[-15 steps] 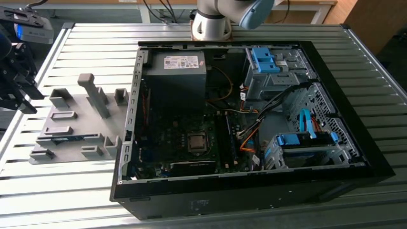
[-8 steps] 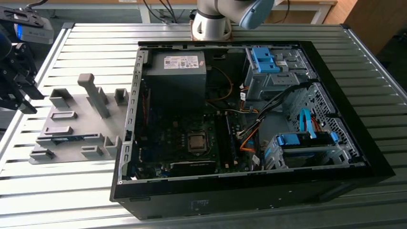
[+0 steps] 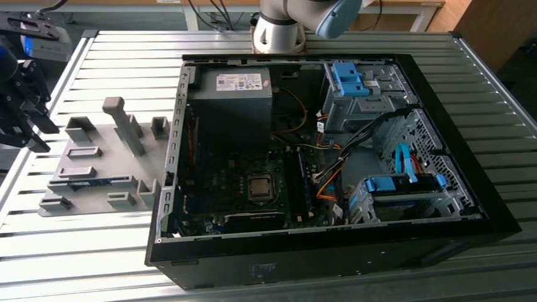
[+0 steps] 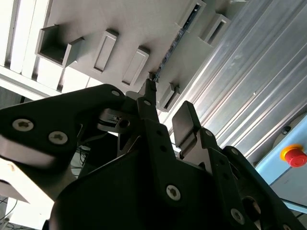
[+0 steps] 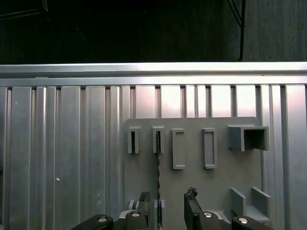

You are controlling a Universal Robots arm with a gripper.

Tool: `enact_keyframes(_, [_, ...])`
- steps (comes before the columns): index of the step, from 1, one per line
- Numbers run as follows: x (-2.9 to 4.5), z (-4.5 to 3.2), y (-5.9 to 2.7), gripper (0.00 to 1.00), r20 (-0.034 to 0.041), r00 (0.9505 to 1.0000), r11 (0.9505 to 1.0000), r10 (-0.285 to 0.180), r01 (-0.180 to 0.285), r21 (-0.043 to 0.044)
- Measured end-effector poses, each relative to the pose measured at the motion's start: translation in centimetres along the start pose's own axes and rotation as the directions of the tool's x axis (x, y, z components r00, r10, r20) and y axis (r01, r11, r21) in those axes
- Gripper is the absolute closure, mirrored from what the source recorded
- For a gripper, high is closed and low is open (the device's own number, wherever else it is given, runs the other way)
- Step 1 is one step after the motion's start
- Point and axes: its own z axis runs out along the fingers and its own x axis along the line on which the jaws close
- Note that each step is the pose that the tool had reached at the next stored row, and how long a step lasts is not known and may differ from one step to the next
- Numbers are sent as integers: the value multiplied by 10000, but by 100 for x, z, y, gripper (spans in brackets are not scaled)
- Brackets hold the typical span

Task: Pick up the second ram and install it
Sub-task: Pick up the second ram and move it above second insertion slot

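The second ram [image 5: 158,177] stands on edge in the slots of the grey fixture plate [image 5: 192,187] and appears as a thin dark line in the first wrist view. In the second wrist view the ram [image 4: 178,38] is a narrow strip across the plate. In the exterior view it is a bluish strip [image 3: 90,183] low in the fixture [image 3: 100,163]. My gripper [image 5: 168,203] hovers above the plate and is open. The ram's line runs between its fingers [image 5: 144,203], closer to one of them. The gripper [image 3: 34,135] is at the exterior view's left edge.
An open computer case [image 3: 436,157] lies on the slatted metal table [image 3: 126,56], to the exterior view's right of the fixture. Inside are a motherboard [image 3: 251,182], a power supply [image 3: 231,94], cables and blue drive latches [image 3: 348,78]. A red emergency button [image 4: 293,155] sits beyond the table.
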Motion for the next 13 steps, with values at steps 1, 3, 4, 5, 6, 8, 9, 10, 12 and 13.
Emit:
enact_keyframes(1, [0, 17, -1, 58, 0, 10000, 10000, 1, -1, 0])
enact_keyframes(3, [1, 53, -1, 58, 1, 10000, 10000, 69, -69, 1])
enact_keyframes(4, [1, 71, -1, 58, 1, 9999, 9999, 140, -140, 1])
enact_keyframes(5, [1, 89, -2, 58, 3, 9997, 9997, 234, -234, 2])
enact_keyframes(6, [1, 108, -1, 58, 5, 9994, 9994, 335, -335, 2])
enact_keyframes(8, [1, 144, -2, 58, 6, 9991, 9991, 418, -418, 3])
enact_keyframes(9, [2, 163, -3, 58, 7, 9991, 9991, 418, -418, 4])
enact_keyframes(10, [2, 181, -3, 58, 7, 9991, 9991, 419, -419, 4])
enact_keyframes(12, [2, 214, -3, 58, 7, 9991, 9991, 419, -419, 4])
enact_keyframes(13, [2, 215, -4, 58, 5, 9991, 9991, 418, -418, 2])
